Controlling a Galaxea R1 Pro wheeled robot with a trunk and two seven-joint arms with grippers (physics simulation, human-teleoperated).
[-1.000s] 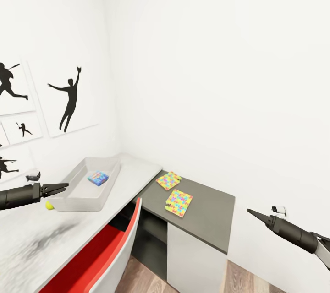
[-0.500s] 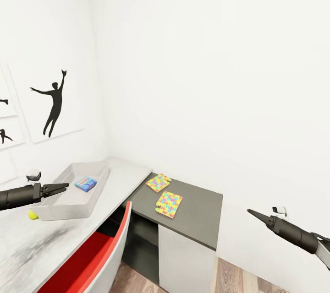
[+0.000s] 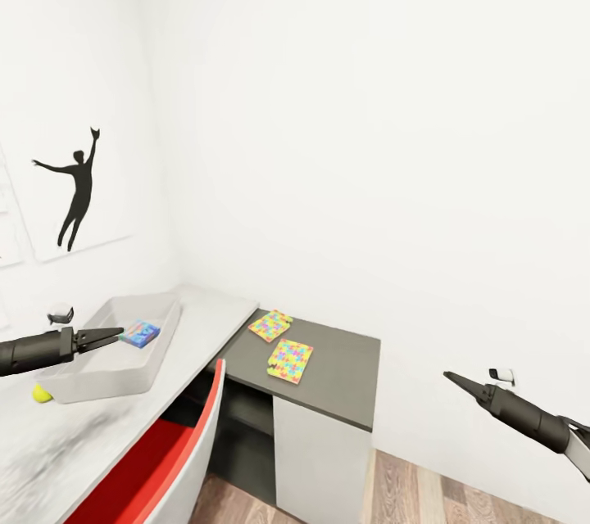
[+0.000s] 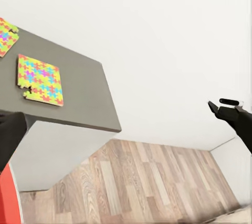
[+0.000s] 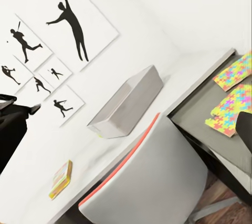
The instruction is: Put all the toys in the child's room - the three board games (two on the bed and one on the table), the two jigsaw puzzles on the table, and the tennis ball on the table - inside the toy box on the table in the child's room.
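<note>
One board game (image 3: 140,333) was already in, a blue-covered box lying flat on the floor of the toy box (image 3: 82,377), and as far as the pictures showed it was the only thing in that translucent grey bin. So the count stood at one in, with plenty left.

Both jigsaw puzzles were out: the nearer jigsaw puzzle (image 3: 289,360) and the farther jigsaw puzzle (image 3: 270,325) lay flat on the dark grey lower section of the table (image 3: 348,377), just beside each other but apart, and well clear of the bin. The tennis ball (image 3: 41,393) sat on the light grey top just beside the toy box's near wall, outside it. In the right wrist view another board game (image 5: 61,179), yellow-edged, lay on the light top well away from the bin, waiting its turn. The bed and whatever lay on it were out of frame, so that part could not be judged.

The left gripper (image 3: 111,336) hung in front of the bin with its fingers almost together, a thin gap between them, and nothing held. The right gripper (image 3: 457,381) was off to the side over open floor, tapering to a point, apparently closed and empty.

A red-backed white chair (image 3: 176,458) was pushed in at the table, between the robot and the puzzles. By my reading, five toys remained.
</note>
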